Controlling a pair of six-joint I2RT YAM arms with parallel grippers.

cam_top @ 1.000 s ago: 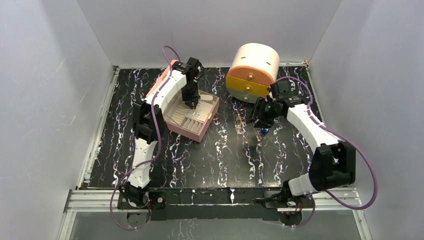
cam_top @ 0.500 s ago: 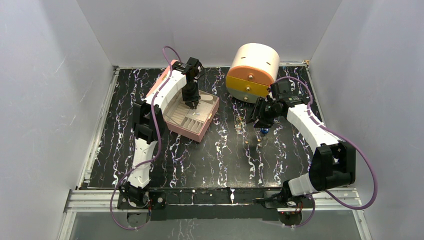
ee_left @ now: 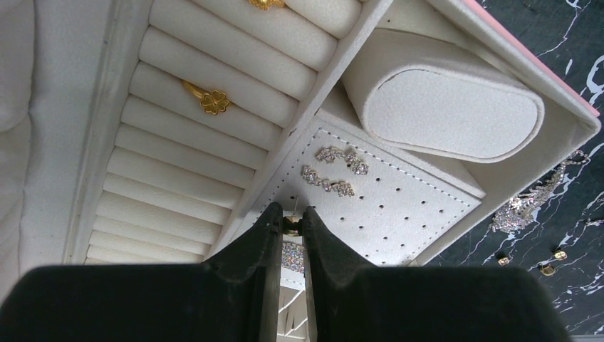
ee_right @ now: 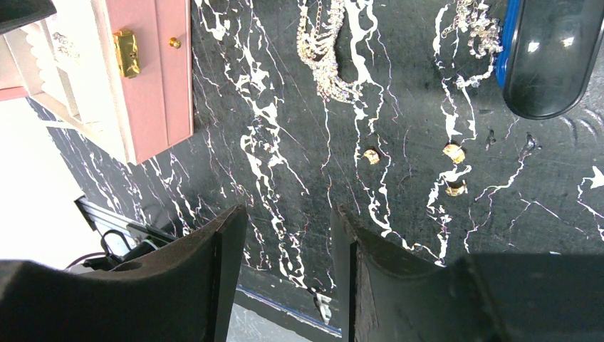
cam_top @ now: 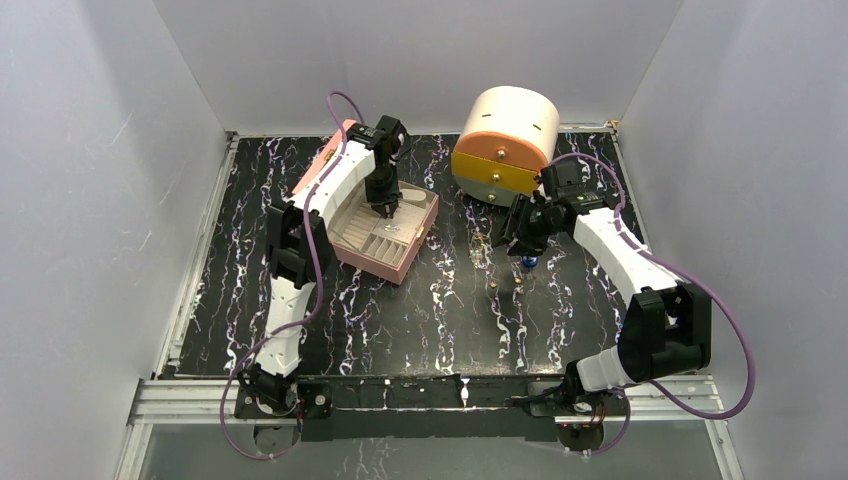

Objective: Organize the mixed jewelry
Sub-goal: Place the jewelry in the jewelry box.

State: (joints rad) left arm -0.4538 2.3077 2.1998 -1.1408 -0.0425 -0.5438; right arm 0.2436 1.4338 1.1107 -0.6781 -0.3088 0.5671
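Left hand first: pinched narrow on a tiny gold stud, gripped right at the tips, hovering over the perforated panel inside the pink box; by my reading the step is seating this stud in the panel. To do it well, line the stud up with a free hole, come straight down, and open only once it sits; a piece this small could roll off the tips or drop down beside the divider. Stay clear of the two sparkly earrings pinned just ahead of the tips; which way the stud's post points I cannot tell.

Further out, a gold flower ring is tucked between the ring rolls; a white cushion lies in the compartment beyond the panel.

Right hand: wide, holding nothing, above the dark marbled surface; three loose gold pieces lie there close together, well apart from the box; sparkly chains are heaped beyond them, near a blue thing.

The jewelry looks tiny, hard and shiny, each small piece far slimmer than a finger; the gold glints yellow, the stones sparkle white. Part of it sits in the box, part waits on the surface.
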